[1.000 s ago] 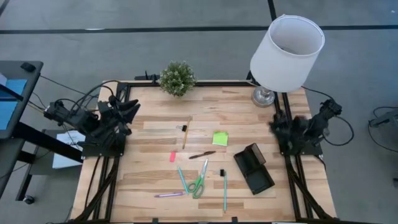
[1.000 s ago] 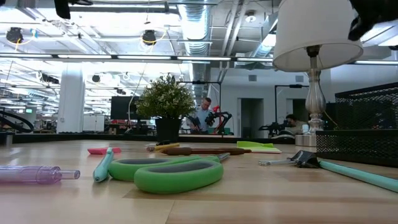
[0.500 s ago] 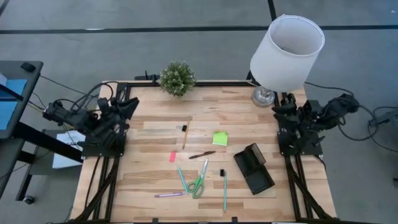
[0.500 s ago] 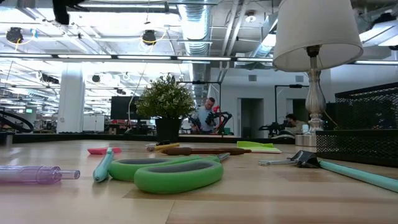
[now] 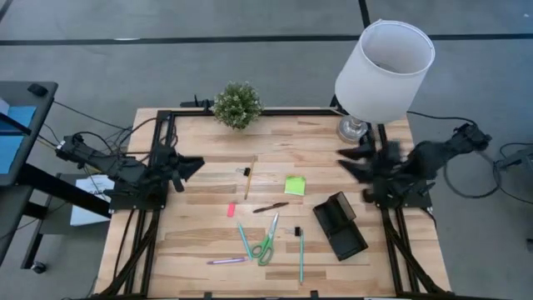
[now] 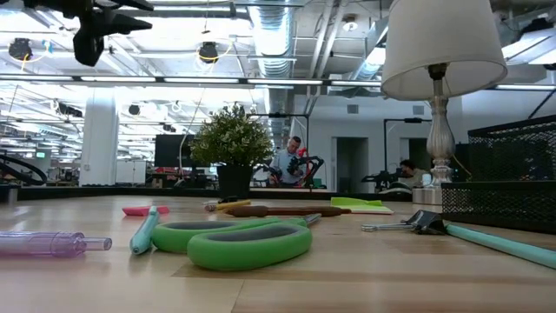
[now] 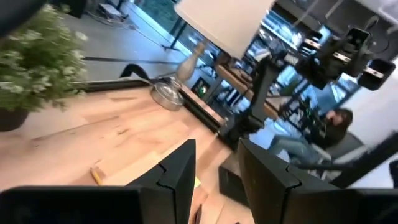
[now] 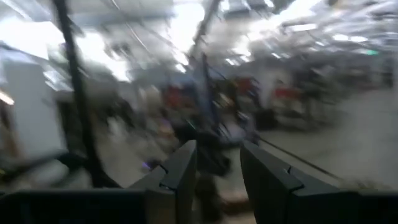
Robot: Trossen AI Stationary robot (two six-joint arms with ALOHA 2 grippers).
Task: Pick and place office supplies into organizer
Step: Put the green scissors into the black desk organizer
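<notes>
right gripper [image 5: 348,162] motion-blurred, lamp [image 6: 443,52] top cut off

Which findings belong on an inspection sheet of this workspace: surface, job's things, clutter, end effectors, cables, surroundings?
Surface: wooden table, black frame.
Job's things: black organizer at the right, nothing visible in it; sticky notes, scissors, pink eraser, pencil and pens lie loose mid-table.
Clutter: potted plant and lamp at the far edge.
End effectors: left end effector and right end effector both open, holding nothing, above the table sides.
Cables: black cable loops off the right arm.
Surroundings: grey floor; people far behind.
</notes>
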